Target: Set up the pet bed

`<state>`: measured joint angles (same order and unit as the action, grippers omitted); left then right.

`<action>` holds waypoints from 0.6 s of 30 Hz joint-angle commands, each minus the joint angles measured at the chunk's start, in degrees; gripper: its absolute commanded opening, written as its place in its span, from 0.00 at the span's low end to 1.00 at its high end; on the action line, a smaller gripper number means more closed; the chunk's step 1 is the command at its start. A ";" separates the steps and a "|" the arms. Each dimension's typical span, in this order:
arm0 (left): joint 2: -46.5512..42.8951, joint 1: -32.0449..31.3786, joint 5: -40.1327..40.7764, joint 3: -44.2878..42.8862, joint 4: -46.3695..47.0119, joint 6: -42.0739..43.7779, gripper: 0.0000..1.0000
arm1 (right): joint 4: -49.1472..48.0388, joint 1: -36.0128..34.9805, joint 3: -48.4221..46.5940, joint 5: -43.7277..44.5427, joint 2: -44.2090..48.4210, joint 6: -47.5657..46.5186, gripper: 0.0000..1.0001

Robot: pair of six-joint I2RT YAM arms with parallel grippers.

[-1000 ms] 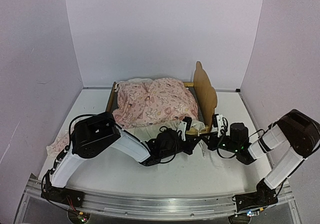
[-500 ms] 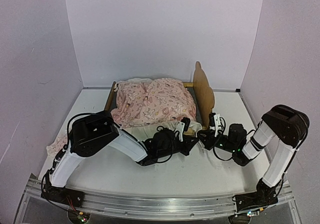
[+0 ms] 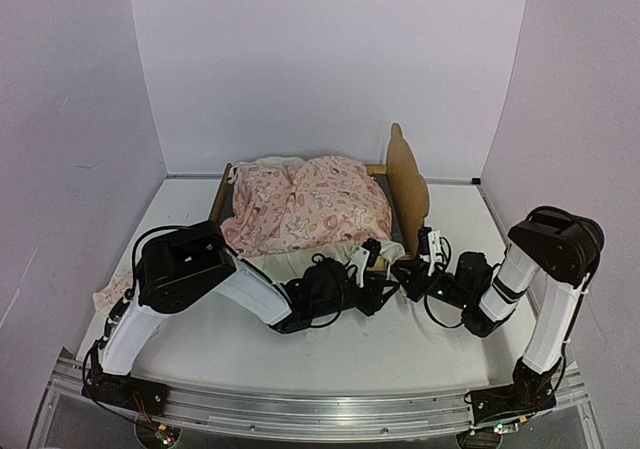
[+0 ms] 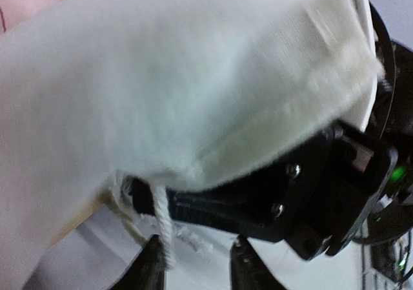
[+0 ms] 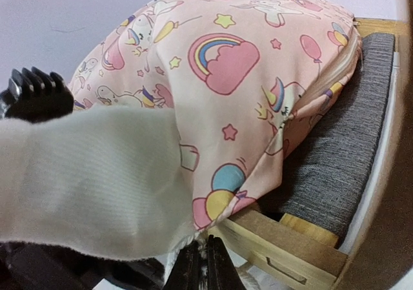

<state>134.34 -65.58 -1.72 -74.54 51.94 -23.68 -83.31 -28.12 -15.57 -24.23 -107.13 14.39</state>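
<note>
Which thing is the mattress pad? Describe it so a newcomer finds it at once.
Find the light plywood bed frame at the back centre of the table. Inside it, under the heaped pink patterned bedding, lies the mattress pad: a flat, dark grey, coarse-woven slab, the only grey thing among pink cloth and pale wood.

The white bench (image 3: pixel 400 349) carries the light plywood pet bed (image 3: pixel 410 184) toward its back, about mid-width, headboard to the right. Well apart, by the bench's left edge, lies a crumpled pink patterned cloth (image 3: pixel 112 291) (only partly in view).
</note>
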 commanded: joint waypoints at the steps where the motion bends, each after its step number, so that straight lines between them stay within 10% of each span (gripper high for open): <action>1: -8.03 0.01 0.76 6.96 2.47 5.15 0.53 | -5.81 -1.06 -0.08 -0.81 -0.36 -0.37 0.06; 10: -17.74 3.62 -3.76 17.39 1.58 17.71 0.80 | -5.84 -1.09 0.55 0.88 -0.34 -0.62 0.06; 18: -14.96 4.33 -0.69 9.65 -3.26 34.98 0.38 | -5.89 -1.06 2.48 5.08 0.37 -0.28 0.06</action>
<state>118.93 -61.32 -3.20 -59.55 49.34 0.47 -85.58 -29.02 -13.30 -21.28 -107.37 14.24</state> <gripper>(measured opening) 0.482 0.057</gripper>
